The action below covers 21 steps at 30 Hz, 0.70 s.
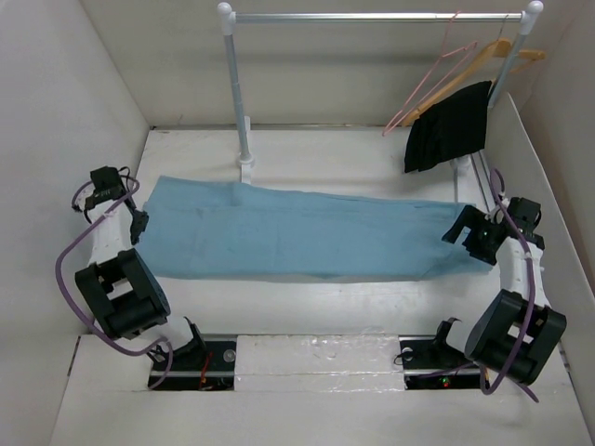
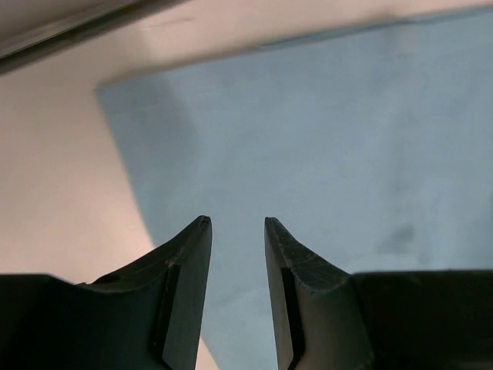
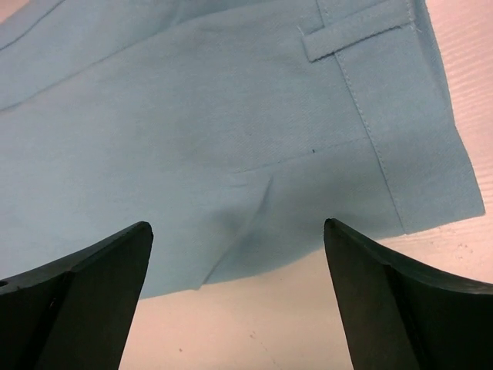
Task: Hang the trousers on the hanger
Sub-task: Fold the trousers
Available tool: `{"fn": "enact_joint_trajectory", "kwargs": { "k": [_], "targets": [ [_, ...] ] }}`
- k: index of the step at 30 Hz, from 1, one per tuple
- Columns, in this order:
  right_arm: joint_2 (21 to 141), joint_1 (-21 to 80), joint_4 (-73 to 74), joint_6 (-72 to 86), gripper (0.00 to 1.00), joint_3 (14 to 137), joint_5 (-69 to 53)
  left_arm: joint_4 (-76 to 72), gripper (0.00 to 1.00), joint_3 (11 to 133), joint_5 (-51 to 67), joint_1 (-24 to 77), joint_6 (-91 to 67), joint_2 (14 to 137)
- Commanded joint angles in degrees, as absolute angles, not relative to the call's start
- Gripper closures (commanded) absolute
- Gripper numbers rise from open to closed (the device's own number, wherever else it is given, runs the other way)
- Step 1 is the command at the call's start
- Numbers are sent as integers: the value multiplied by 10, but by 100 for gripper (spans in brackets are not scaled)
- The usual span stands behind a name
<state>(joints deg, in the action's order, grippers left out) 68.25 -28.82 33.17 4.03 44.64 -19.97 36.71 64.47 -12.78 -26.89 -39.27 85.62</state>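
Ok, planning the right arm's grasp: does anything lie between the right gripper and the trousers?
Nothing. The right wrist view shows the right gripper, open, over the waistband end of the trousers; only cloth and white table show beneath it.

Left hand (image 2: 235, 223) hovers with fingers narrowly parted; right hand (image 3: 239, 225) gapes wide.

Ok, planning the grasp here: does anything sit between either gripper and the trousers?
Nothing visible does. The left gripper hangs open over one end of the trousers, the right gripper open over their belt-loop end, with only bare cloth below each.
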Motion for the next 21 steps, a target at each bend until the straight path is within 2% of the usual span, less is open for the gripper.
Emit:
{"fn": "enact_joint_trajectory", "kwargs": {
  "k": [1, 5, 6, 11, 21],
  "targets": [
    [671, -284, 304, 48, 3, 447, -228, 324, 69, 683, -71, -231, -368, 831],
    [672, -253, 266, 70, 4, 446, -241, 286, 65, 746, -76, -204, -361, 886],
    [670, -242, 264, 76, 4, 446, -237, 298, 65, 764, -87, -197, -368, 934],
    [663, -187, 230, 82, 5, 448, -219, 341, 69, 867, -155, -197, -380, 1090],
    [733, -93, 234, 31, 5, 463, -216, 343, 76, 975, -196, -197, -369, 1183]
  ]
}}
